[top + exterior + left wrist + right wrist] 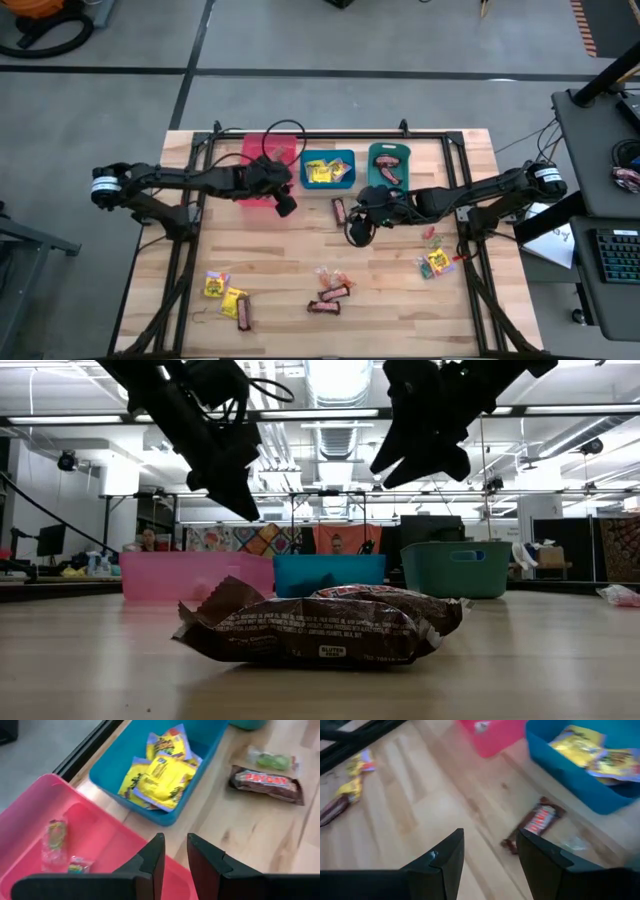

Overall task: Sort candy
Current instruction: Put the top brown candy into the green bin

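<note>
The candy lies scattered on the wooden table: a dark brown-red bar [339, 210], yellow packets [225, 293] at the near left, bars and small pieces [330, 290] near the middle, more [436, 258] at the right. My left gripper [174, 855] hangs over the pink bin's [258, 165] near right corner, open by a narrow gap with nothing in it. My right gripper [487, 855] hovers open above bare wood, and the bar [535, 822] lies beyond its fingers. Both grippers hang well above the table in the low view.
The pink bin [60, 820] holds clear-wrapped pieces [54, 840]. The blue bin [160, 750] holds yellow packets [160, 780]. The teal bin [388, 162] holds dark bars. A green clear-wrapped piece [272, 760] lies beside the bar [267, 782]. A black frame [330, 135] runs along the table's edges.
</note>
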Available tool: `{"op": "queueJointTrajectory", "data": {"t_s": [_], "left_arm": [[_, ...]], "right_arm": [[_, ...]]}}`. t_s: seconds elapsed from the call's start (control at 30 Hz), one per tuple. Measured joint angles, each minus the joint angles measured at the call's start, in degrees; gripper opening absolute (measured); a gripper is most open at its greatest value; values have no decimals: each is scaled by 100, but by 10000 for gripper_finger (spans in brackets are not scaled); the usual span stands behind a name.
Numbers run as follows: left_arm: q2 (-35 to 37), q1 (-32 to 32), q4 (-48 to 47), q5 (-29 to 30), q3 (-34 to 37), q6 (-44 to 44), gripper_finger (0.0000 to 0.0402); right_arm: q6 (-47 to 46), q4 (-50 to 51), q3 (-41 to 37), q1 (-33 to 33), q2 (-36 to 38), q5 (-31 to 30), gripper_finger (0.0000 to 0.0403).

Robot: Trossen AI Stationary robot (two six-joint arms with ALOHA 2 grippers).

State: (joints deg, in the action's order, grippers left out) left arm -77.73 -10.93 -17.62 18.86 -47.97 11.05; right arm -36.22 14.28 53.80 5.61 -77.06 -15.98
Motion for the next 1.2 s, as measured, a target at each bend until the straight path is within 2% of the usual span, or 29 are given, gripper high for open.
{"op": "queueJointTrajectory", "data": {"t_s": [0.27,0.43,0.7,0.9,1.2], "left_arm": [[8,144,10,1,0,-1,66],[9,144,1,4,-42,-2,66],[15,144,6,4,-226,-131,66],[54,157,-53,4,-227,-133,66],[130,165,-259,5,-219,-133,66]], "right_arm": [[-287,319,4,-2,-50,-354,171],[-285,361,97,-2,-415,-354,171],[-150,1164,961,-60,-1450,-374,171],[-23,2011,1710,-80,-2190,-616,178],[-8,2131,2212,-211,-2704,-612,216]]}}
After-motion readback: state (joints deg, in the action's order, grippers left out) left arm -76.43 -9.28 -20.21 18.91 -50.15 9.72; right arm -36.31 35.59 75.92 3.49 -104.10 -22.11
